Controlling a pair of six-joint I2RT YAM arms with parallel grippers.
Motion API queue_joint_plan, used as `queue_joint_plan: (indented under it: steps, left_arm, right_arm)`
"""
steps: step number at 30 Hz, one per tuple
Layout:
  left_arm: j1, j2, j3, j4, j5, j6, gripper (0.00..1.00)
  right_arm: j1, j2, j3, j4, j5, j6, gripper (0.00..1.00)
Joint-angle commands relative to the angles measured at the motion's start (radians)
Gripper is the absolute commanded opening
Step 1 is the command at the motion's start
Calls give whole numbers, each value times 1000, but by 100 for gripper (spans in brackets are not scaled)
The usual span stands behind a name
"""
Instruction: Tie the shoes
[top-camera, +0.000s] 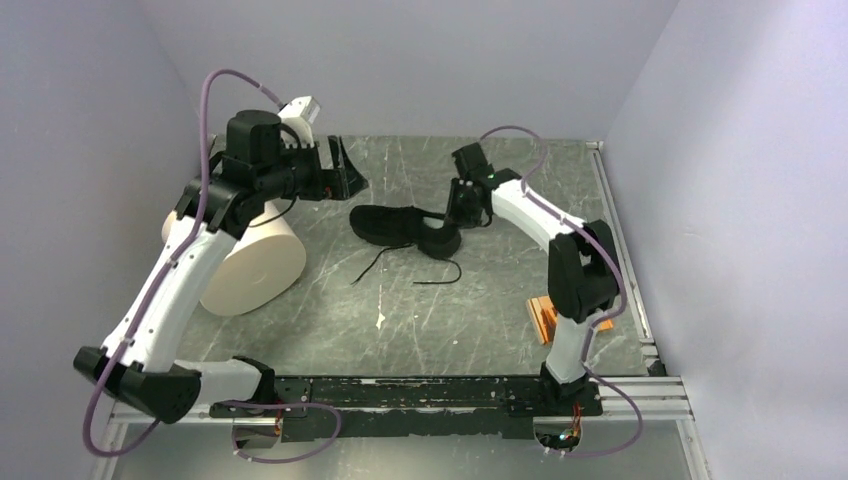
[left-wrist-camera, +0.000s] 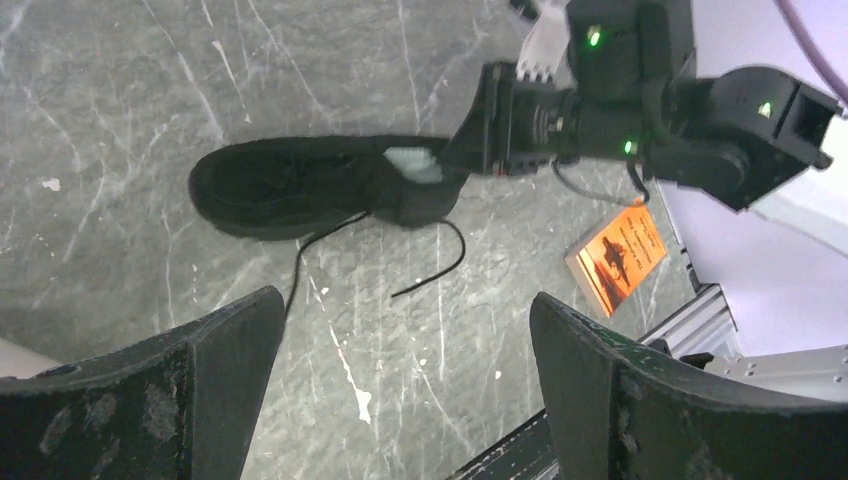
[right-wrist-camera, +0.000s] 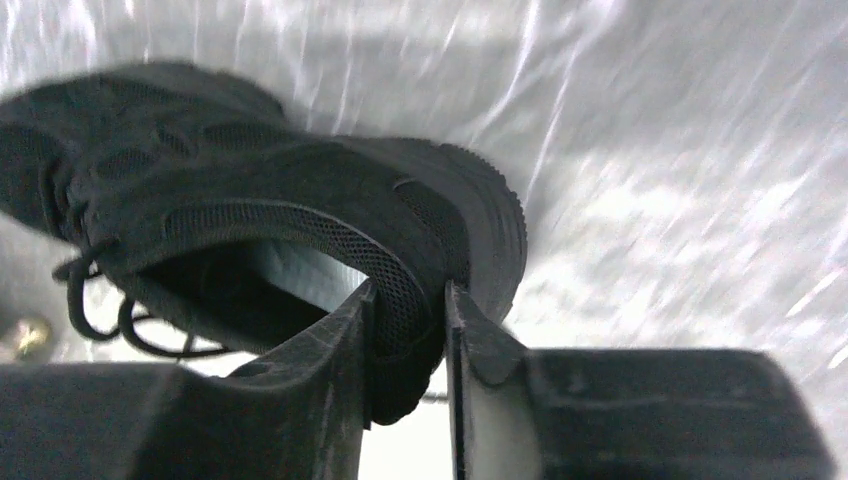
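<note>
The black shoe (top-camera: 400, 226) lies in the middle of the table, toe to the left, its thin laces (top-camera: 375, 262) loose and trailing toward the near side. It also shows in the left wrist view (left-wrist-camera: 300, 185) and the right wrist view (right-wrist-camera: 250, 190). My right gripper (top-camera: 455, 215) is opening around the shoe's heel collar, one finger inside the opening and one outside (right-wrist-camera: 410, 330). My left gripper (top-camera: 345, 175) is open and empty, held above the table to the left of the shoe; its fingers (left-wrist-camera: 210, 390) frame bare table in its own view.
A large white paper roll (top-camera: 250, 265) lies at the left under my left arm. An orange booklet (top-camera: 545, 318) lies near the right arm's base; it also shows in the left wrist view (left-wrist-camera: 618, 255). A metal rail (top-camera: 625, 260) borders the table's right edge.
</note>
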Motion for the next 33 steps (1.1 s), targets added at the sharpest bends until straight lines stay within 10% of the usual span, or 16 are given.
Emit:
queue_joint_plan:
  steps: [1,6,10,23,33]
  left_arm:
    - [-2,-92,-75,7,48,-22,97]
    - [-2,-158,-171,41,52,-18,97]
    - [-2,-173,-175,38,120,-54,97]
    - [-77,-237,-219,7,204,-117,97]
    - [-77,-286,-265,33,238,-190,97]
  right_arm:
    - [143,-191,-98,-108,16,195,37]
    - [189,-373,-274,-7,-159,131,57]
    - [150,-403,-267,-32,-90,-293,73]
    - [179,-144,-135,74,-231,-512,62]
    - [274,4,-117,155,9,-476,45]
